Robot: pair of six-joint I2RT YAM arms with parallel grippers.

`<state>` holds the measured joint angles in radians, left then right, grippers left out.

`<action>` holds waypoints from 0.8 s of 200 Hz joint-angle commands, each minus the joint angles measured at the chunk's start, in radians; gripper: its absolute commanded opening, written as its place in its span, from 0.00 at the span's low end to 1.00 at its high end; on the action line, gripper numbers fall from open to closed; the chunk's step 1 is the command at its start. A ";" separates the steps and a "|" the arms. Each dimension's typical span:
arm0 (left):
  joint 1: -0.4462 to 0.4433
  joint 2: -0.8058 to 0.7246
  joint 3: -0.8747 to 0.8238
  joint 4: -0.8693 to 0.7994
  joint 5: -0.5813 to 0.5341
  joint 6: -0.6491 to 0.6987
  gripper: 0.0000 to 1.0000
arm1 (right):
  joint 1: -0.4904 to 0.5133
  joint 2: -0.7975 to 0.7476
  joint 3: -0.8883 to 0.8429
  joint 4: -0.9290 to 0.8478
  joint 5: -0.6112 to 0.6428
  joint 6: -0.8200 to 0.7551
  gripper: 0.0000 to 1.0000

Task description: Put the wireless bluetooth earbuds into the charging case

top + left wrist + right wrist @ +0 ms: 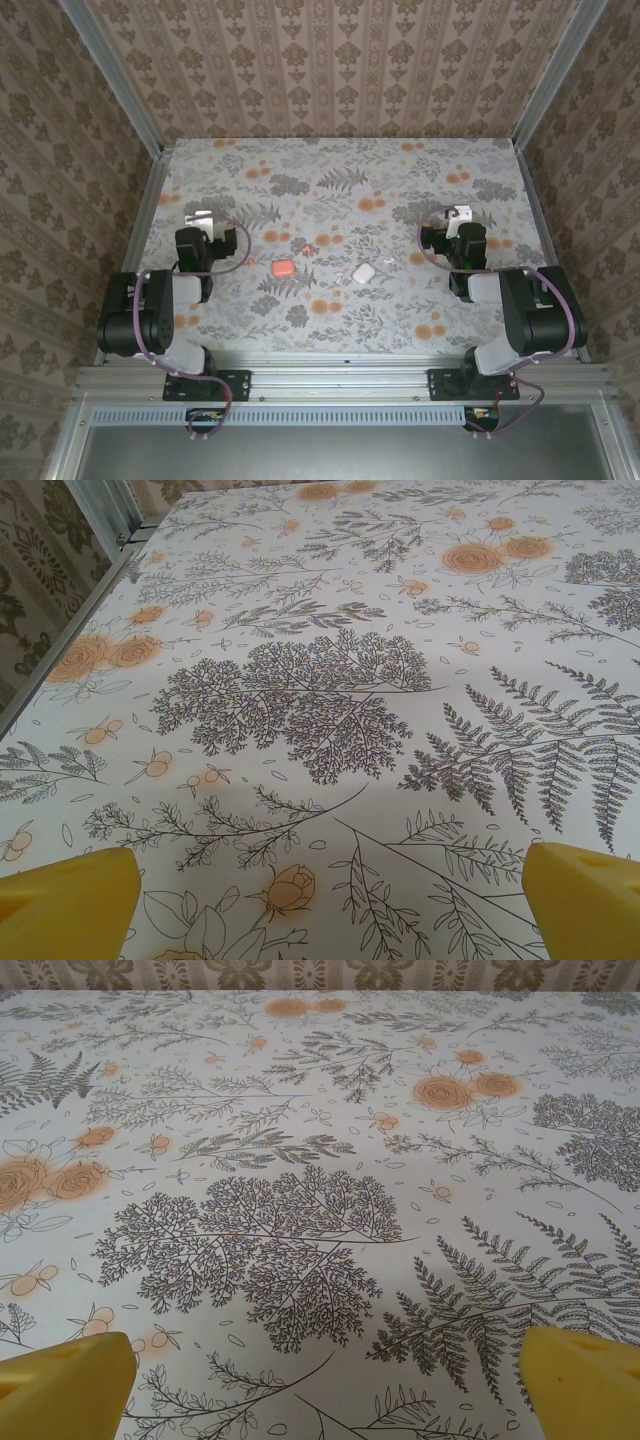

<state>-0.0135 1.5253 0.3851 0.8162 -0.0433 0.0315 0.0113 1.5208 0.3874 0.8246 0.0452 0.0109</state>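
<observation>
Left gripper (203, 217), top view: points away from the bases on the left side of the floral table (340, 160), jaws spread wide, holding nothing. Right gripper (458, 212) mirrors it on the right side, also fully spread and empty. Between the two arms, nearer the front edge: coral-pink case (282, 268) left of centre, white case (363, 272) just right of it, the two apart. A tiny coral-pink earbud (306, 247) lies loose on the cloth just beyond the pink case; a tiny white earbud (389, 261) lies just right of the white case. Both are too small to make out more. Both grippers are well apart from cases and buds. Left wrist view: left gripper (330, 900) with yellow fingertips (65, 905) at the lower corners, far apart, printed cloth between them. Right wrist view: right gripper (325, 1385), yellow tips (585, 1380) likewise wide, fern and flower print between.
</observation>
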 commanded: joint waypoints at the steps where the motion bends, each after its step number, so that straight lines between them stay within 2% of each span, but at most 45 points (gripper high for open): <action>1: -0.005 0.009 0.023 0.029 0.019 0.018 1.00 | 0.007 0.010 0.022 0.031 0.012 0.020 1.00; 160: -0.005 0.011 0.024 0.026 0.020 0.018 1.00 | -0.018 0.015 0.024 0.027 -0.033 0.035 1.00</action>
<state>-0.0135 1.5253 0.3851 0.8158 -0.0395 0.0315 -0.0021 1.5215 0.3923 0.8272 0.0364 0.0303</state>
